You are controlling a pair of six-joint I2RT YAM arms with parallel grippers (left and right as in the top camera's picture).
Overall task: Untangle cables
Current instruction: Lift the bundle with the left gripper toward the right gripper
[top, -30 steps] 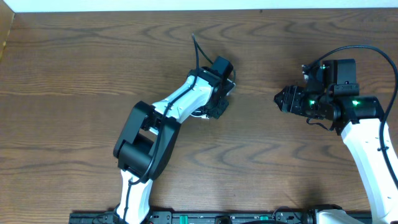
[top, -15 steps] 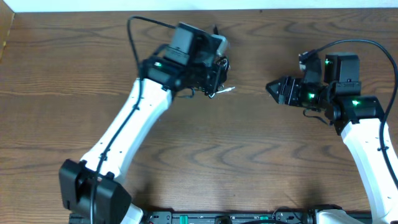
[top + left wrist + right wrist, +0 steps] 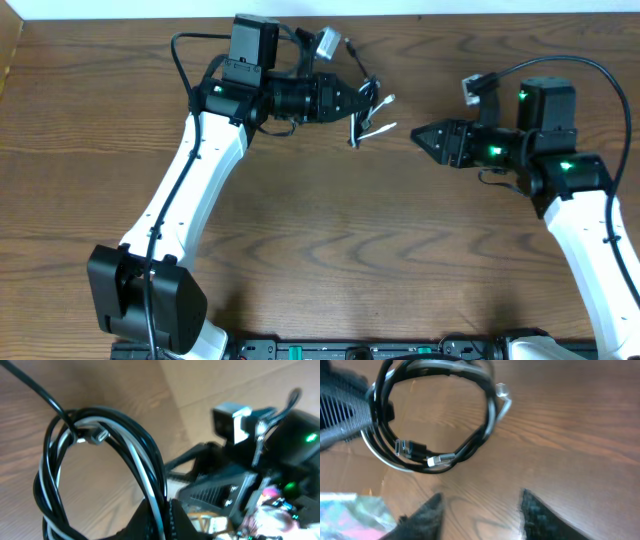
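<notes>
Left gripper (image 3: 350,100) is clamped hard shut, upper centre of the overhead frame, with the cables (image 3: 362,120) pinched at its tips. The coil hangs off the jaws and looks clear of the wooden table (image 3: 300,260). One coil, that's all there is to work with. Close up from the left wrist it's a round loop of several black turns with white cord running through it. How many separate cords that makes, I can't tell. This bundle should be light and limp, with thin cord and a smooth jacket. Expect it to sag, slide through a loose pinch and cinch tighter if yanked. Moving right, three plug ends (image 3: 437,460) show in the right wrist view. One pale tip pokes out at the upper right of the loop. A black one and a silvery one lie close together on the lower arc. My pick for a hold is the cord just behind a free plug end, not the hard little plug itself, and on the side away from the left pinch. Over on the right of the overhead frame, the right gripper (image 3: 418,134) points at the coil, near it but not touching. Its two dark fingers (image 3: 427,512) stand parted with nothing between them. Two grippers, then, one loaded and one free.
</notes>
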